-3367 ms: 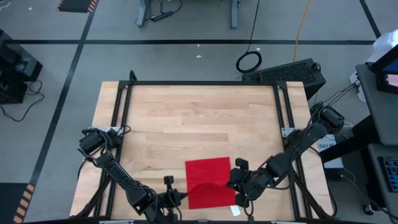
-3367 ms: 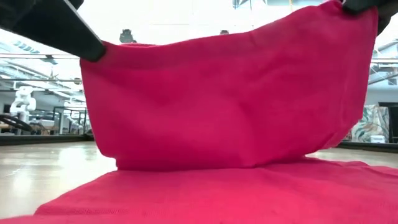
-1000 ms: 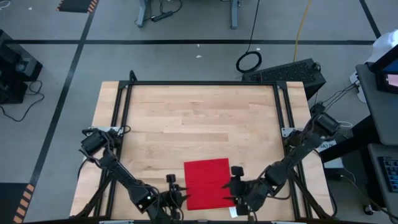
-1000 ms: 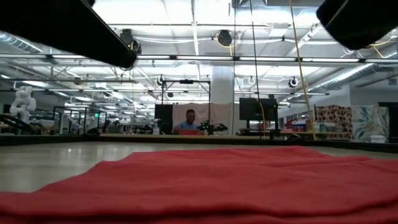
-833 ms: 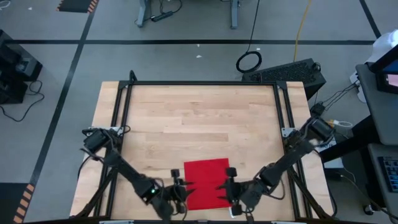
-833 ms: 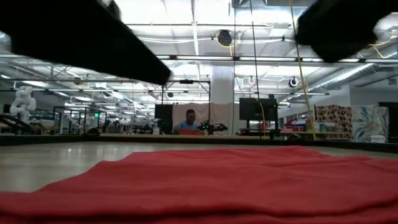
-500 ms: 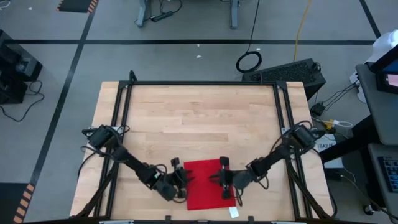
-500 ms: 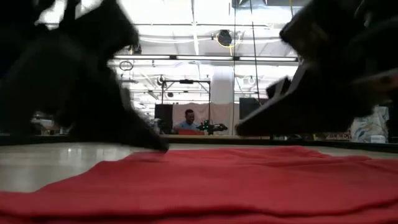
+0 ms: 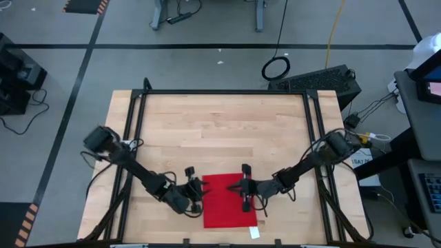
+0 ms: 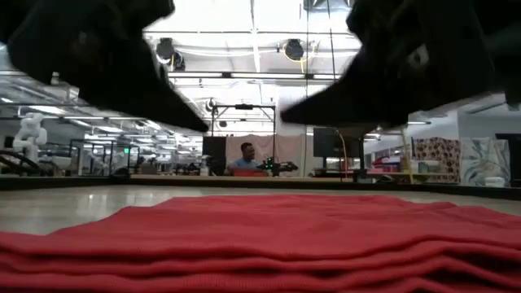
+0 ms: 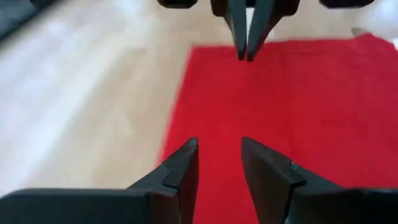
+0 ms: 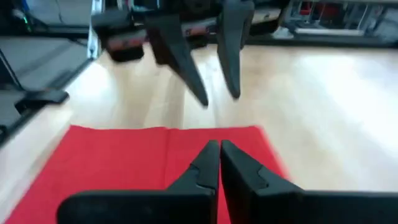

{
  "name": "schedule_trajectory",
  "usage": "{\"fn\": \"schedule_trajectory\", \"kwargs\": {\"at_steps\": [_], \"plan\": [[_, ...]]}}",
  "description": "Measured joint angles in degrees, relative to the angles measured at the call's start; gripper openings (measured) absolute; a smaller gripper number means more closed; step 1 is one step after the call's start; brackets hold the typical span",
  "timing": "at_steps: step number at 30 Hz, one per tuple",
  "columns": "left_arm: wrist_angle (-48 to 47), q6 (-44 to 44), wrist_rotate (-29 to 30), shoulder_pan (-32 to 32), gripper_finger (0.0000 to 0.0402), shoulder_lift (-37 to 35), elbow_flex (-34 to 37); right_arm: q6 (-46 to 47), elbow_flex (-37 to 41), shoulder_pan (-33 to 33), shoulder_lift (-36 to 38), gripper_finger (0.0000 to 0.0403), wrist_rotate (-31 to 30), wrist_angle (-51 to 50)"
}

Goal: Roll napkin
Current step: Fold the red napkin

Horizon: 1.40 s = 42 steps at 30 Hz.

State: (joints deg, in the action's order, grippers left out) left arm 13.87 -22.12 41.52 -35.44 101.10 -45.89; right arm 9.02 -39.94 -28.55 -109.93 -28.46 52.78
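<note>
Bright red thin fabric napkin [image 9: 228,200] lies flat on the light wooden worktop [image 9: 220,131], near the front edge, roughly mid-width. Small white tag [image 9: 255,233] pokes out at its front-right corner, just beside the worktop's front edge.

Hard to make out: low view is taken up by red folds [image 10: 269,240] across the bottom, w/ both grippers only dark blurred shapes at the top, so no jaw detail there. In the high view the fingertips are too small to read. Neither gripper touches the cloth. Left wrist view is blurred at the far end; front part of the napkin is cut off by the fingers.

Left arm reaches from the worktop's left edge diagonally twd the front, stretched low; left gripper [image 9: 196,191] sits at the napkin's left edge, pointing right. In the left wrist view [image 11: 219,163] its fingers stand apart w/ a clear gap, nothing between them, red cloth below.

Right arm comes in from the right edge, likewise low and extended; right gripper [image 9: 244,187] is over the napkin's right part, pointing left, facing the other. In the right wrist view [image 12: 219,163] its fingers are pressed together, nothing seen between them.

A person [image 10: 247,159] sits far off in the room behind.
</note>
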Motion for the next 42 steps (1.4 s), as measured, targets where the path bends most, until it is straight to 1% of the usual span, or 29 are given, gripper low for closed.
{"fn": "schedule_trajectory", "kwargs": {"at_steps": [2, 4, 6, 7, 8, 10, 13, 15, 17, 20, 23, 25, 29, 34, 37, 39, 42], "plan": [[-1.75, 3.36, 0.67, 0.56, 0.0127, -3.19, 0.11, -3.03, 0.02, 0.61, 3.99, 0.0006, 0.04, -4.91], [-0.87, 7.83, 0.5, 1.84, 0.0127, -4.64, 0.11, -4.99, 0.1, 1.81, 6.9, 0.0006, 0.04, -8.76], [-0.08, 10.41, -1.93, 3.85, 0.0127, -4.72, 0.57, -5.29, 0.76, 3.64, 7.63, 0.0006, 0.77, -9.12], [0.6, 10.65, -3.82, 5.1, 0.0127, -4.45, 1.25, -5.18, 1.5, 4.68, 7.44, 0.0006, 2.43, -8.99], [1.59, 10.55, -5.89, 6.54, 0.0127, -3.76, 1.91, -4.63, 2.2, 5.67, 6.61, 0.0006, 4.05, -8.52], [6.66, 10.44, -9.77, 8.91, 0.0127, -1.88, 3.72, -2.14, 2.96, 7.57, 4.14, 0.0006, 7.01, -6.42], [14.22, 10.46, -13.45, 11.31, 0.0127, 1.48, 6.12, 1.33, 3.15, 9.41, -0.72, 0.0006, 7.51, -5.78], [15.55, 10.14, -15.14, 12.67, 0.0127, 3.59, 6.82, 2.73, 3.27, 10.32, -4.48, 0.0006, 7.4, -5.03], [15.01, 9.1, -16.71, 14.04, 0.0127, 5.84, 7.11, 3.72, 2.99, 11.05, -7.1, 0.0006, 7.31, -2.19], [15.49, 7.35, -17.04, 15.41, 0.0127, 7.88, 7.58, 3.82, 2.98, 11.87, -9.81, 0.0006, 6.84, 1.62], [15.1, 7.69, -15.65, 16.41, 0.0127, 8.12, 8.68, 1.7, 3.06, 12.83, -9.92, 0.0006, 5.65, 3.05], [13.11, 9.75, -12.95, 17.05, 0.0127, 6.66, 9.41, -0.52, 3.13, 13.83, -8.98, 0.0006, 4.61, 2.43], [4.01, 14.41, -10.03, 18.89, 0.0127, 2.22, 9.66, -4.13, 3.31, 16.71, -6.66, 0.0006, 4.57, 0.55], [-4.87, 20.14, -8.69, 22.6, 0.0127, -4.11, 10.08, -8.45, 3.29, 20.72, -2.94, 0.0006, 4.77, 1.57], [-3.93, 23.45, -8.46, 24.32, 0.0127, -8.23, 9.9, -10.56, 3.28, 22.04, 1.04, 0.0006, 5.15, 1.92], [-3.62, 24.85, -8.46, 24.67, 0.0127, -11.33, 9.9, -11.02, 3.26, 22.38, 4.31, 0.0006, 6.81, 0.93], [-3.82, 24.75, -8.48, 23.96, 0.0127, -16.07, 9.88, -10.5, 3.26, 22.16, 7.97, 0.0006, 12.42, 0.09]]}}
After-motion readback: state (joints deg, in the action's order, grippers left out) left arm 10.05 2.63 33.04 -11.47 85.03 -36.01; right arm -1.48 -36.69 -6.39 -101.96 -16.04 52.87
